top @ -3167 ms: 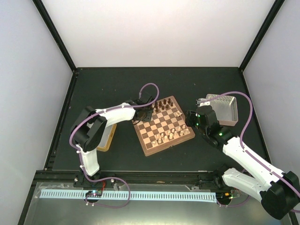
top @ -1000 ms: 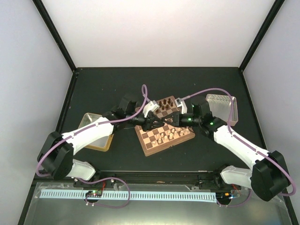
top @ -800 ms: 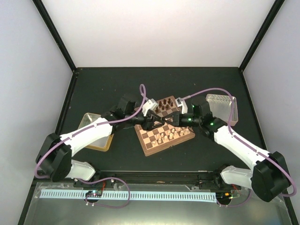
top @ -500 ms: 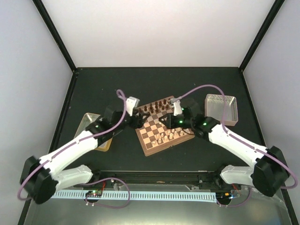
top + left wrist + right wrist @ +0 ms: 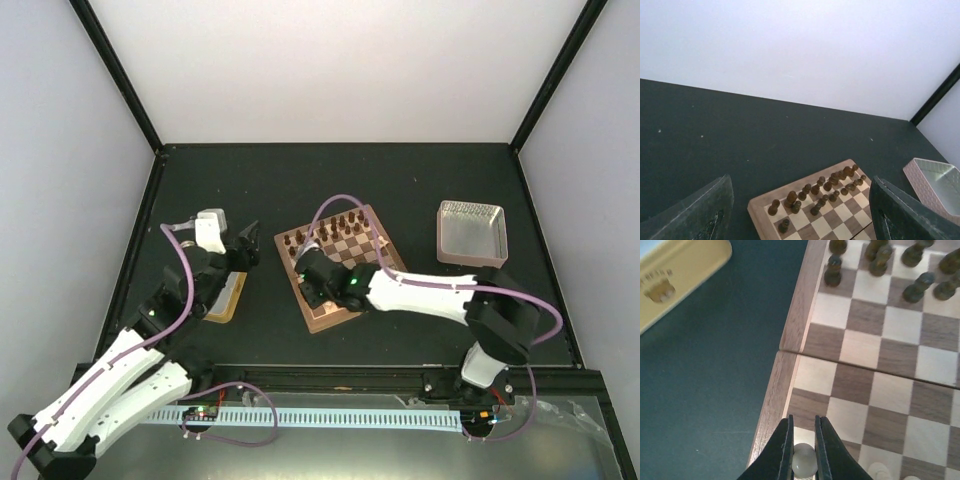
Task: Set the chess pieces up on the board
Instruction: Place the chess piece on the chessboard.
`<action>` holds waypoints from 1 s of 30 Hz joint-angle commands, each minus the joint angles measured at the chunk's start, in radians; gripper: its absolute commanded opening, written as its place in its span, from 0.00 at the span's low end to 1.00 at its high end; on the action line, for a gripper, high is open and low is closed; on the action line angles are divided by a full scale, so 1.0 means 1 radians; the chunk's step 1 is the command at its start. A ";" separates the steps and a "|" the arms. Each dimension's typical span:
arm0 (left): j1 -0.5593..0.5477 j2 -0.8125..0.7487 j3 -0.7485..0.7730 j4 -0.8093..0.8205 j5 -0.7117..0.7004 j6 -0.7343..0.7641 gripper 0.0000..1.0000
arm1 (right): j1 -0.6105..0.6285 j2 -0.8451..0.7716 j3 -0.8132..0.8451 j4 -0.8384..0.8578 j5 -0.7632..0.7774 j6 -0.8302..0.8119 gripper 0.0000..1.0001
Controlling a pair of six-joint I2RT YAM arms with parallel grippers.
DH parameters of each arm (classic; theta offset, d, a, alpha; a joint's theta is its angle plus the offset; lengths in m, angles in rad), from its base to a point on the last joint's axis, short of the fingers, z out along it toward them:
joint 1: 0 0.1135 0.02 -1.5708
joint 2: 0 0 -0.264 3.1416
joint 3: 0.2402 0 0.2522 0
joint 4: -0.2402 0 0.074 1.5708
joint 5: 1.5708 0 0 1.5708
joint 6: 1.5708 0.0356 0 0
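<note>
The right gripper (image 5: 803,461) is seen closed on the round head of a cream chess piece (image 5: 804,465), at a light square of the board (image 5: 790,335) along the side facing the desk's left edge. The piece is judged light, stiff, smooth and easily tipped, and is best held just under the head. Dark chessmen (image 5: 833,269) are ranked at the board's far side, a yellow tin (image 5: 675,275) lies leftward, and the left gripper (image 5: 802,212) is held wide open and empty

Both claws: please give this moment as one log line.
right claw: shut on cream piece, at board edge | left claw: open, empty
</note>
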 commanded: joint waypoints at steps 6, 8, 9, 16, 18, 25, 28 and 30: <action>0.008 -0.048 0.007 -0.087 -0.083 0.003 0.76 | 0.087 0.122 0.061 -0.055 0.156 -0.017 0.03; 0.008 -0.047 0.005 -0.089 -0.082 0.006 0.77 | 0.090 0.130 0.054 -0.049 0.150 -0.017 0.03; 0.008 -0.047 0.006 -0.090 -0.081 0.008 0.77 | 0.091 0.134 0.054 -0.048 0.148 -0.015 0.04; 0.009 -0.033 0.005 -0.089 -0.077 0.013 0.78 | 0.089 0.172 0.077 -0.061 0.134 -0.025 0.06; 0.008 -0.029 0.004 -0.089 -0.078 0.013 0.79 | 0.091 0.182 0.078 -0.066 0.132 -0.025 0.06; 0.008 -0.020 0.004 -0.085 -0.076 0.017 0.79 | 0.091 0.187 0.078 -0.074 0.117 -0.025 0.12; 0.009 -0.016 0.005 -0.084 -0.075 0.016 0.79 | 0.091 0.176 0.083 -0.088 0.117 -0.021 0.20; 0.008 -0.014 0.005 -0.084 -0.075 0.017 0.79 | 0.090 0.161 0.085 -0.092 0.120 -0.015 0.25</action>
